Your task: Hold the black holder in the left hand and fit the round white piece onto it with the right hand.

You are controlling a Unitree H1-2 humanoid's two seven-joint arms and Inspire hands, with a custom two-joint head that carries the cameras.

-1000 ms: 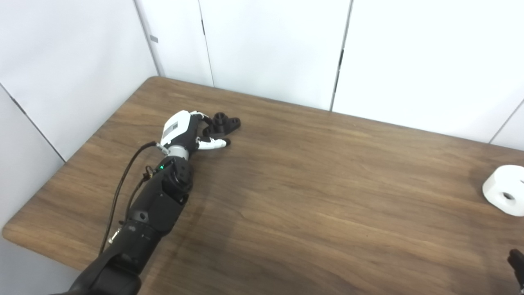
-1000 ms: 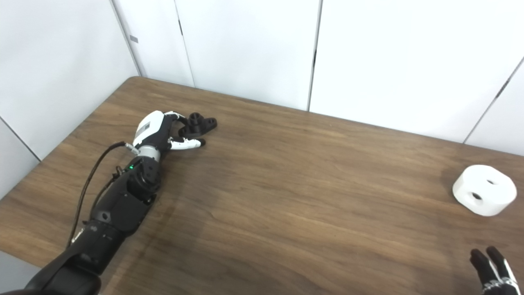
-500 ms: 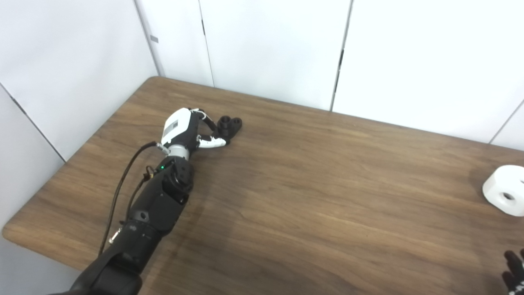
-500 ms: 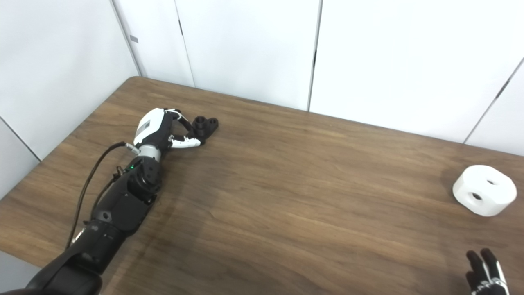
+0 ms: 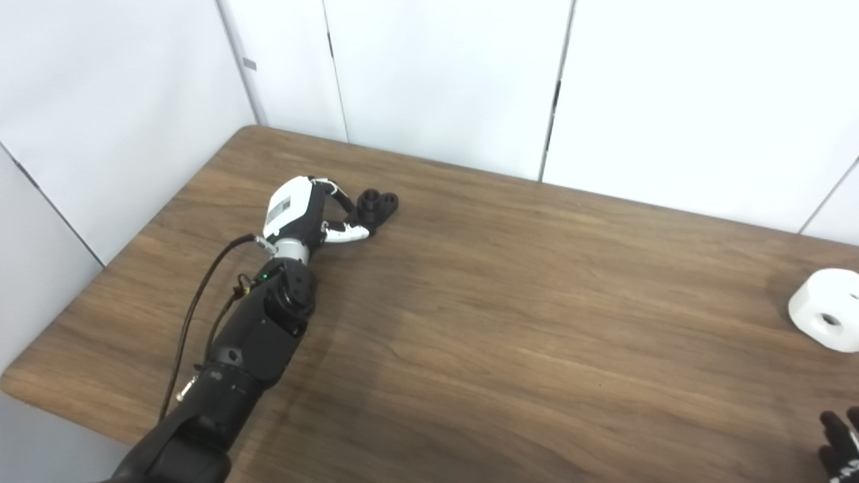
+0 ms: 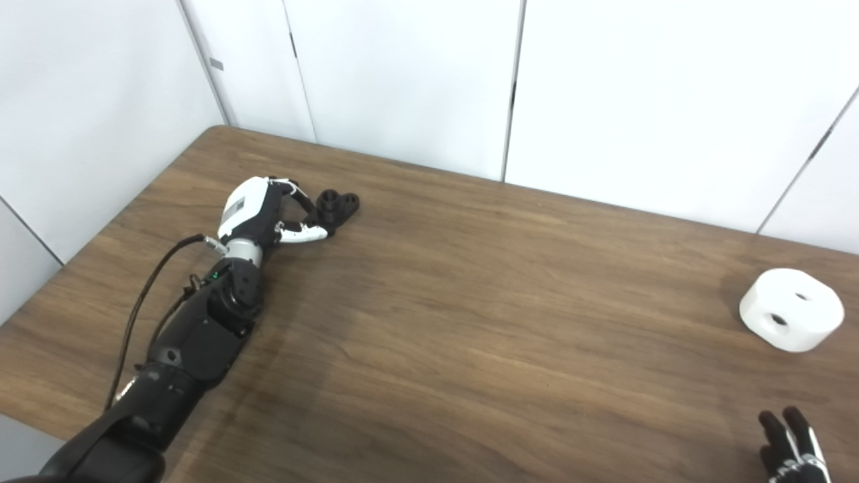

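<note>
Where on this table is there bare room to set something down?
The whole middle of the table is bare, from the left hand at the black holder across to the round white piece. Only the right hand occupies the near right corner.

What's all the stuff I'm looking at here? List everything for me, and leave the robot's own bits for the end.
Table: one, dark brown wood grain, fills most of the view.
Black holder: one, black, far left part of the table, lying at the left hand's fingertips.
Round white piece: one, white with two dark holes showing, near the table's right edge, nothing touching it.
Wall panels: several, white, behind the table.
Left hand: one, white and black, fingers curled around the near side of the holder; a firm grasp cannot be confirmed.
Left arm: one, black with a cable, stretched across the table's left side.
Right hand: one, black fingertips only, bottom right corner, away from the white piece.
</note>
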